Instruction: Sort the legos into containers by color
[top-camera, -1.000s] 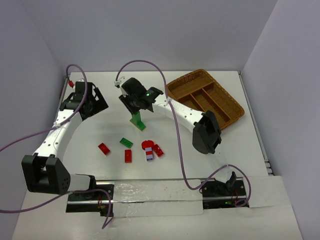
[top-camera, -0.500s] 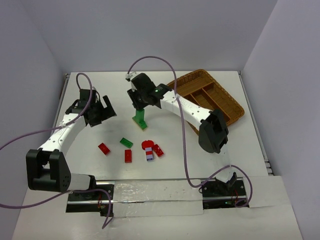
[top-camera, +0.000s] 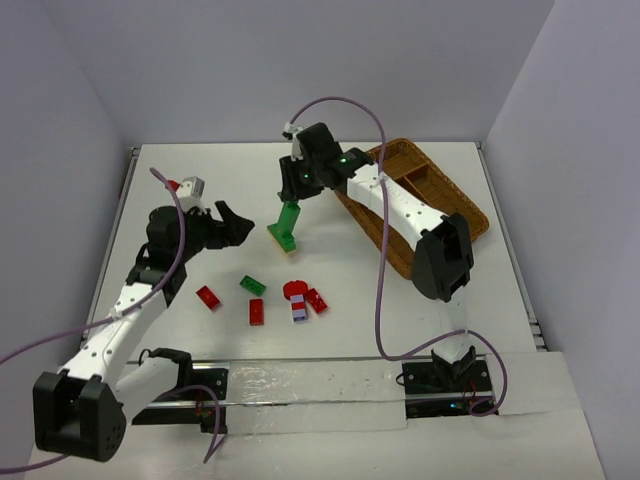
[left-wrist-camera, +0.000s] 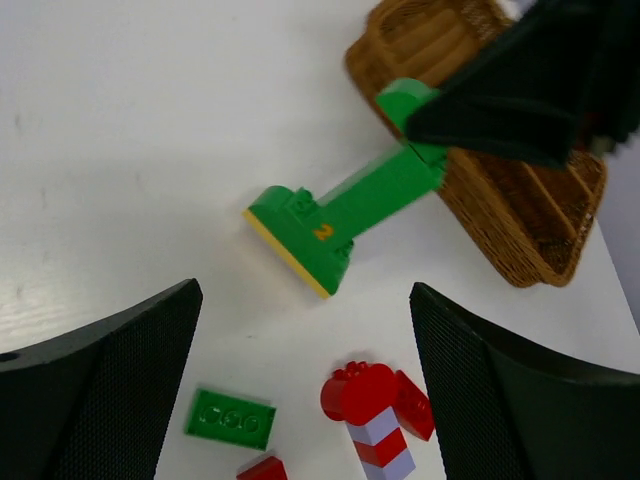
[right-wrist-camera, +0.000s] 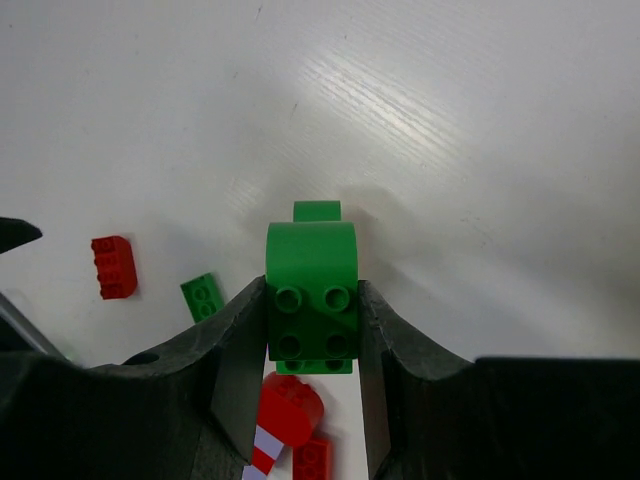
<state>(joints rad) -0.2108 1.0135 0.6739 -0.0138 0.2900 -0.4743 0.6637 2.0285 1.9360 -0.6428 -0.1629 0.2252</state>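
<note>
The right gripper (right-wrist-camera: 312, 338) clamps the top of the green lego stack (top-camera: 288, 222), which hangs tilted just beside the wicker tray (top-camera: 400, 146). It should centre over one compartment and lower before releasing. The left gripper (top-camera: 228, 225) hovers wide open

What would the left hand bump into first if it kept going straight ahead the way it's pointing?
Most likely the green lego stack that the right hand is gripping by its top. It sits straight ahead of the left hand, though how far off is hard to tell.
</note>
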